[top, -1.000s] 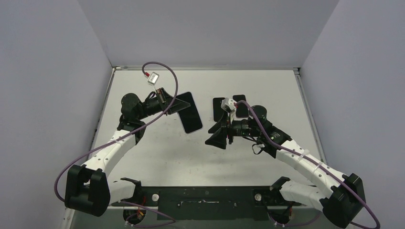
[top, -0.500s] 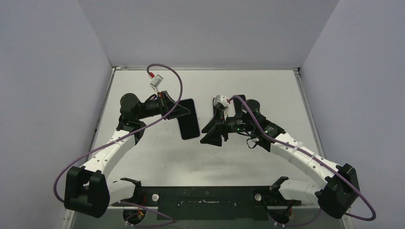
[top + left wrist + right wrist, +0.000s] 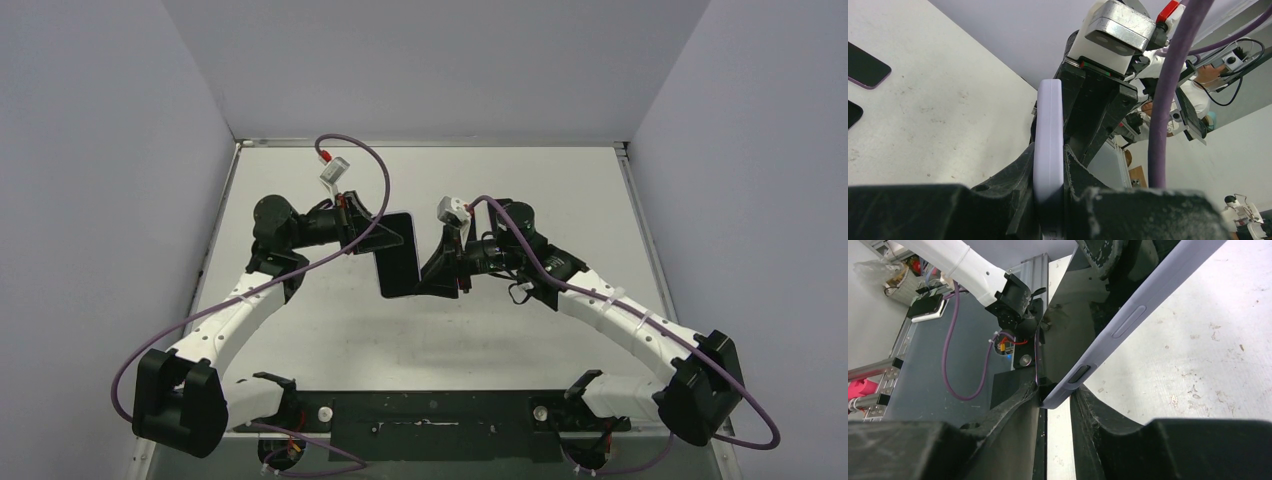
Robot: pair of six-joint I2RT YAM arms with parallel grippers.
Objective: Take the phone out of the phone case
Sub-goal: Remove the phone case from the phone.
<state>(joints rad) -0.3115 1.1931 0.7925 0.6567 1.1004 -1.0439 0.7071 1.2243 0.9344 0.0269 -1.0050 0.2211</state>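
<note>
Contact is the news. Your right jaws stood well off at 3 o'clock a second ago. They have swung in and now straddle the 5 o'clock corner of the phone case [image 3: 1048, 145]. In the right wrist view the lilac edge with its side buttons runs down between the two fingers [image 3: 1013, 410]. The gap around it is narrow, but you cannot tell whether they press on it or only bracket it.

Your left jaws are clamped on the case's 12 o'clock end. They hold it off the counter [image 3: 340, 330], just to 9 o'clock of the middle, and have swung it to lie nearly 12-to-6.

The phone [image 3: 396, 262] sits fully in the case, dark screen up. By my reading both ends are now covered, so the brace is set but the peel has not begun. You will likely need a firm pinch on that corner before flexing the rim away.
</note>
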